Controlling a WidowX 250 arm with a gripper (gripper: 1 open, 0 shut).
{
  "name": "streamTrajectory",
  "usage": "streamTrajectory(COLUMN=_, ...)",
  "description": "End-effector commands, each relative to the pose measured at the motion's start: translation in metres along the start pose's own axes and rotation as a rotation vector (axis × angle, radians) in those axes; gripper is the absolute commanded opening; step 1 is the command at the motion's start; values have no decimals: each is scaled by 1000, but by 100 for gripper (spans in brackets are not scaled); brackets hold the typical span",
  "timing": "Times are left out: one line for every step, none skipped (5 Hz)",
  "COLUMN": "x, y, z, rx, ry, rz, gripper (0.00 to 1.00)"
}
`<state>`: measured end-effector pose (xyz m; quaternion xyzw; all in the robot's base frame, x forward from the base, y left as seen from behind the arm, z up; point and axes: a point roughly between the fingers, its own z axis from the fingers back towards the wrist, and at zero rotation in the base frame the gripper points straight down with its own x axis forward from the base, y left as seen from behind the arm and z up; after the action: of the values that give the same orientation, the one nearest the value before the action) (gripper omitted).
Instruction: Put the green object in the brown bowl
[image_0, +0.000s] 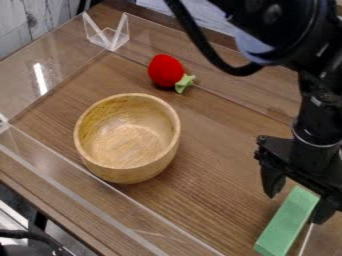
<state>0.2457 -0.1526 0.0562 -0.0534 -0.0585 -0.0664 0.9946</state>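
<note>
Camera view, single frame inspected. Gripper: black, pointing straight down at the lower right, jaws spread wide. One dark finger shows on the left side; the other side runs close to the frame edge and is harder to read. Nothing is clamped between the jaws. The upper end of the green object lies right at the fingertips, between or just under them; contact cannot be confirmed from this angle.

Green object: flat, long, light green block lying on the wooden table, its long axis running from the gripper down toward the bottom edge of the frame. Its lower end is well away from the clear plastic barrier that runs along the near side of the table. It is outside the bowl and well apart from it.

Brown bowl: round, thick-walled, light wood with visible grain, upright, left of centre. The interior shows bare wood only. It sits just inside the clear barrier.

Other items: a red strawberry-like toy with small green leaves lies beyond the bowl, toward the back. A clear folded plastic stand is at the top left corner area. The arm's black body and cables cross the upper right of the frame above the gripper.
</note>
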Motion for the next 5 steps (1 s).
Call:
streamTrajectory(x=14, y=-3, z=-1, rx=-15, ry=-33, rz=-15, gripper=100)
streamTrajectory(x=14, y=-1, z=2, rx=-10, ry=-30, rz=-4, gripper=0)
streamTrajectory(x=18, y=-2, z=11, rx=-4, ry=-44, rz=8, gripper=0)
streamTrajectory(x=27, y=-2, z=15, rx=7, ry=-47, rz=44, gripper=100)
streamTrajectory(x=30, y=0, z=16, rx=21, ry=-41, rz=87, gripper=100)
